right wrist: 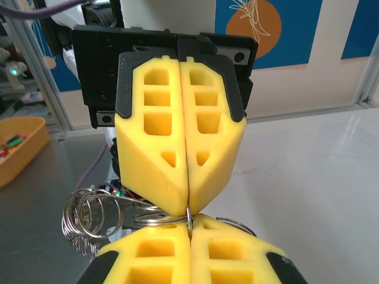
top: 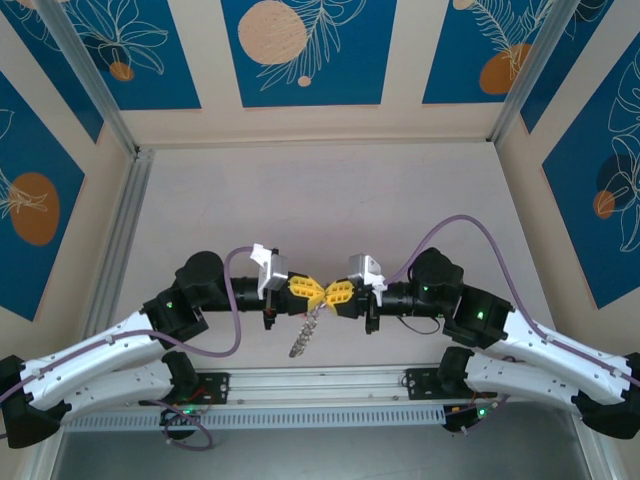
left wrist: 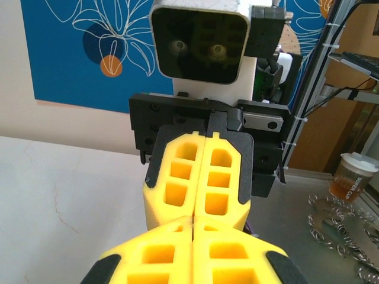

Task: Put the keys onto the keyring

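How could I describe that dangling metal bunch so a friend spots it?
Over the table, the left hand and right hand meet tip to tip. From the keyring pinched there hang the keys: the one silvery strand among yellow and black parts.

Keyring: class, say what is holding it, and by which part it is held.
Both hold it: the left gripper and right gripper, shut and tip to tip, pinch the keyring by its thin wire; the keys dangle below.

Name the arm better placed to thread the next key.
Left, marginally. Both the left gripper and right gripper are shut tip to tip on the keyring, but the keys dangle toward the left arm's side; the right can just hold.
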Motion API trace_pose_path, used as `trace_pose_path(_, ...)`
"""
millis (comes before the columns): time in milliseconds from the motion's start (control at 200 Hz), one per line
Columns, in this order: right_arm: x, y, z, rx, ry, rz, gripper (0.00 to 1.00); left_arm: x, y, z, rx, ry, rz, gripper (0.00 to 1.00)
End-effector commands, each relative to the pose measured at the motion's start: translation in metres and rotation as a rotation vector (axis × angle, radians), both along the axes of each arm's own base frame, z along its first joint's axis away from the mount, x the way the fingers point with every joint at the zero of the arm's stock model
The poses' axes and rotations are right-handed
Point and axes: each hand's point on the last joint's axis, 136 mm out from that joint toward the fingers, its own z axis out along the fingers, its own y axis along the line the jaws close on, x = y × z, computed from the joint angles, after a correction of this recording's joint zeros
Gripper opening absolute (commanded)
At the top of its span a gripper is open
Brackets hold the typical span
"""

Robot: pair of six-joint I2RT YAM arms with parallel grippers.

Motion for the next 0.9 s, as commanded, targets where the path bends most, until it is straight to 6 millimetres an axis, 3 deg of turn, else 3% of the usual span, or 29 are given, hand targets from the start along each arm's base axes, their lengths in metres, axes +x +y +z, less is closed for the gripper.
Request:
trace_pose_path(0, 0.016, -0.009, 0.008, -0.047, -0.049, -0.103, 0.0, 0.0, 0.007, 0.009, 0.026, -0.045, 0.028, 0.0)
trace_pose_path(35, 0.021, -0.013, 0.009, -0.068, -0.062, -0.135, 0.0, 0.002, 0.01, 0.005, 0.073, -0.053, 0.052, 0.01)
trace_pose_path(150, 0.036, -0.023, 0.008, -0.157, -0.097, -0.225, 0.0, 0.017, 0.028, 0.0, 0.207, -0.092, 0.173, 0.34)
trace_pose_path(255, 0.047, -0.028, 0.009, -0.2, -0.114, -0.281, 0.0, 0.025, 0.039, 0.002, 0.266, -0.111, 0.245, 0.49)
trace_pose_path(400, 0.057, -0.022, 0.009, -0.207, -0.103, -0.32, 0.0, 0.031, 0.027, 0.003, 0.238, -0.063, 0.247, 0.67)
trace_pose_path(430, 0.059, -0.019, 0.008, -0.21, -0.096, -0.325, 0.0, 0.032, 0.023, 0.003, 0.218, -0.054, 0.245, 0.84)
trace_pose_path(450, 0.06, -0.018, 0.008, -0.212, -0.092, -0.327, 0.0, 0.034, 0.02, 0.004, 0.204, -0.047, 0.249, 0.88)
trace_pose_path(610, 0.064, -0.008, 0.007, -0.206, -0.075, -0.334, 0.0, 0.05, 0.009, 0.001, 0.151, -0.02, 0.315, 0.95)
trace_pose_path(895, 0.049, 0.005, 0.007, -0.179, -0.083, -0.247, 0.0, 0.078, 0.014, -0.014, 0.202, -0.009, 0.477, 0.93)
